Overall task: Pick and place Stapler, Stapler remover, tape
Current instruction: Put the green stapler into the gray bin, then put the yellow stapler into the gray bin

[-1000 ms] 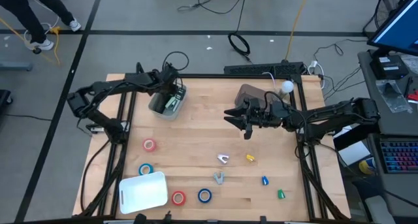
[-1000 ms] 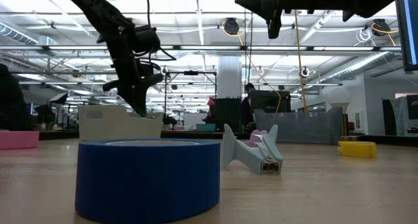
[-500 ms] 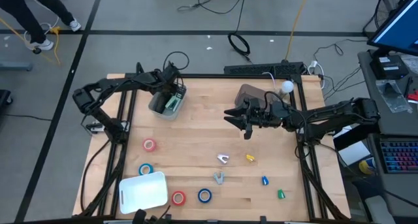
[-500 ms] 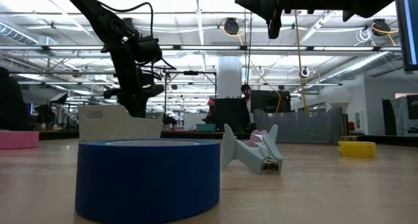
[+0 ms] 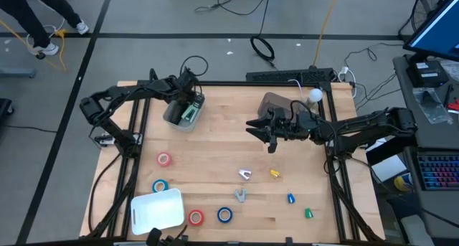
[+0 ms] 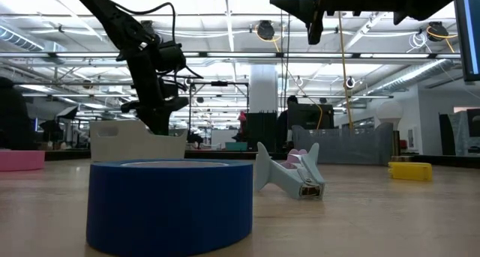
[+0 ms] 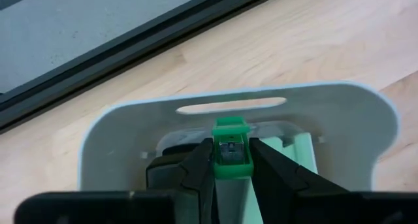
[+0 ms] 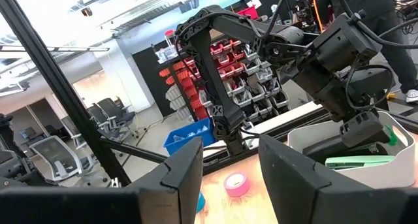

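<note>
Looking straight down, my left gripper (image 5: 188, 106) sits in the pale grey plastic bin (image 5: 174, 118) at eleven o'clock; small red and blue ring-shaped tape rolls (image 5: 164, 159) lie at seven. My right gripper (image 5: 259, 129) hovers mid-table, fingers apart, empty. Wrist-on, my left fingers (image 7: 196, 172) flank a green stapler (image 7: 230, 152); whether clamped, I cannot tell.

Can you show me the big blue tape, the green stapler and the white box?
blue tape (image 6: 171, 204), low view, its front side.
green stapler (image 7: 231, 160), left wrist view, its end.
white box (image 7: 124, 129), left wrist view, its rim.
</note>
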